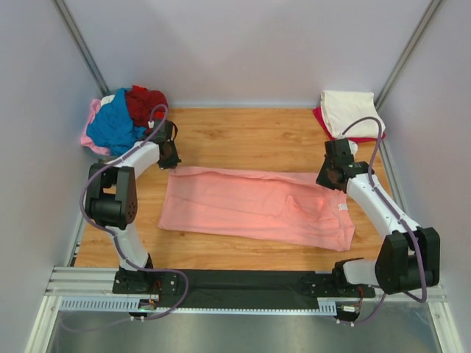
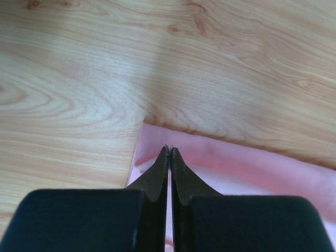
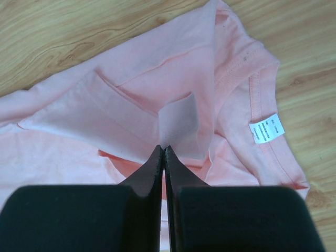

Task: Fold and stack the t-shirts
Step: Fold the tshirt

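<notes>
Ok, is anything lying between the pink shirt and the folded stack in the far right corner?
Nothing visible: bare tabletop separates the pink shirt from the folded stack; only the right claw sits over that gap.

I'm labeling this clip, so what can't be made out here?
- Right wrist view: print on the tag on the salmon shirt, too small.
- Top view: shirt count in the far-left pile, overlapping.
- Top view: red shirt under the cream shirt, mostly covered.
- Wrist views: whether left gripper or right gripper pinches cloth, contact hidden.
</notes>
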### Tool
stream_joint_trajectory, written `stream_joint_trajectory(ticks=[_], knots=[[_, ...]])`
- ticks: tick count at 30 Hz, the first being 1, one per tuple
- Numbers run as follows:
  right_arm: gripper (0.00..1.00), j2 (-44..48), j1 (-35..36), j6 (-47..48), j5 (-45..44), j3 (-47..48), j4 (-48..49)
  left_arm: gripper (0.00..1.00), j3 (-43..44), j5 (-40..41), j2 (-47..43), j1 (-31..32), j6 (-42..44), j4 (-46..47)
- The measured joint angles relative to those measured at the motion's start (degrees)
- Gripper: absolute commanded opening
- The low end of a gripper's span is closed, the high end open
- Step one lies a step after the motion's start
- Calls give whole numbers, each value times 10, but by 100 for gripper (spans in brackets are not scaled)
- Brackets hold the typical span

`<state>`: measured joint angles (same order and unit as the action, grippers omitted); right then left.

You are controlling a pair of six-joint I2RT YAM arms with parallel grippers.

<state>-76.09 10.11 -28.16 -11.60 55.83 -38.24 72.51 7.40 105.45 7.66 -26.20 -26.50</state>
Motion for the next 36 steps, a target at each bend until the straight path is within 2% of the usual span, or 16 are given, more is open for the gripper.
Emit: stream_joint_trajectory(ticks=[9, 22, 23, 24, 25, 26, 27, 28, 30, 35, 36], knots=[[1, 69, 0, -34, -14, -42, -10, 0, -25, 15, -29, 0, 11, 16], [0, 109, 0, -55, -28, -81, -24, 0, -76, 32, -55, 0, 13, 22], [5, 116, 0, -61, -28, -90, -26, 0, -79, 32, -57, 0, 13, 22], [11, 123, 0, -68, -28, -98, -27, 7, -83, 33, -60, 0, 13, 23], [21, 135, 0, -79, -27, -109, -28, 22, -88, 34, -64, 0, 13, 24], [67, 147, -1, -88, -26, -121, -29, 40, -94, 37, -68, 0, 14, 26], [100, 161, -1, -101, -26, -133, -31, 68, -104, 43, -73, 0, 12, 28], [100, 174, -1, -107, -27, -144, -35, 75, -116, 51, -82, 0, 6, 31], [100, 193, -2, -119, -31, -160, -38, 80, -151, 60, -107, -2, -8, 43], [100, 200, -5, -131, -37, -166, -39, 80, -212, 76, -183, -2, -25, 62], [100, 201, -5, -132, -32, -166, -36, 76, -213, 80, -196, 0, -25, 65]])
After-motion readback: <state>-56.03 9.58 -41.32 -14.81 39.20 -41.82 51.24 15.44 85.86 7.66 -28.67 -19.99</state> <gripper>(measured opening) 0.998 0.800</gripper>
